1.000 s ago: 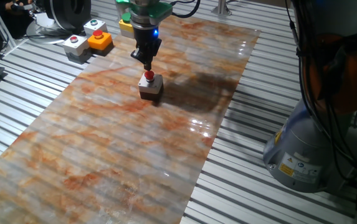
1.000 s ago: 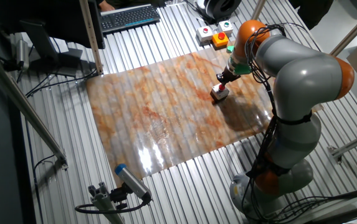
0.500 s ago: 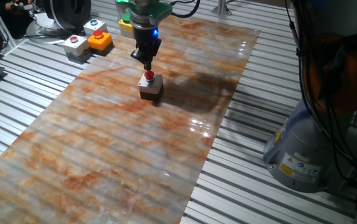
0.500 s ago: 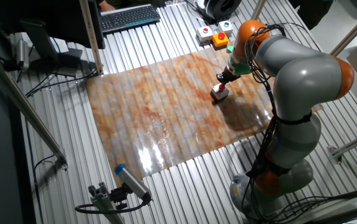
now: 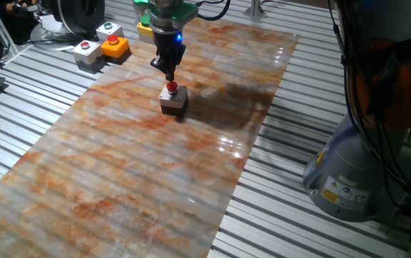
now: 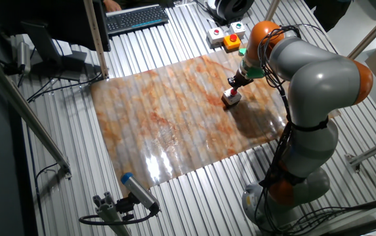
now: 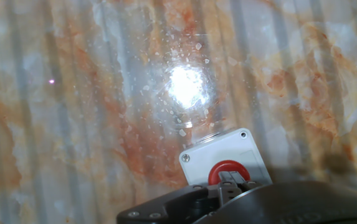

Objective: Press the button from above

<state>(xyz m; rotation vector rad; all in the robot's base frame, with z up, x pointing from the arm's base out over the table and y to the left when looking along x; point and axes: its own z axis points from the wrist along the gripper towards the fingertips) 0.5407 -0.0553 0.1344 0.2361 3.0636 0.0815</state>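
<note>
Marbled orange-and-grey sheeting covers your surface point(image 5: 155, 165), laid over ribbed metal, and everything that matters sits toward one end of it. You have the big grey-and-orange arm point(image 6: 319, 72) bent over that end, and its tool point(image 5: 170, 74) hangs directly above the button point(image 5: 171, 87), the red cap on the small square box point(image 5: 173, 100) with the pale top and dark base. That box stands alone on the sheet, well apart from the cluster of other button boxes point(image 5: 99, 43) off the sheet's far corner.

In the hand view the red cap sits at the bottom edge, tucked right under the dark fingers point(image 7: 228, 182), which look pressed together there; I cannot tell for sure whether they touch the cap yet.

Your risks, as I judge them: the box looks light and unfastened, so an off-centre push could tip or skate it across the glossy sheet. The cap covers only the middle of the box in the hand view, so watch that the tip lands on red and not on the pale lid. Driving down too hard could jam the box into the surface.

Against the frames from half a second and one second ago, you will find nothing changed: arm, tool and box sit in the same places.
</note>
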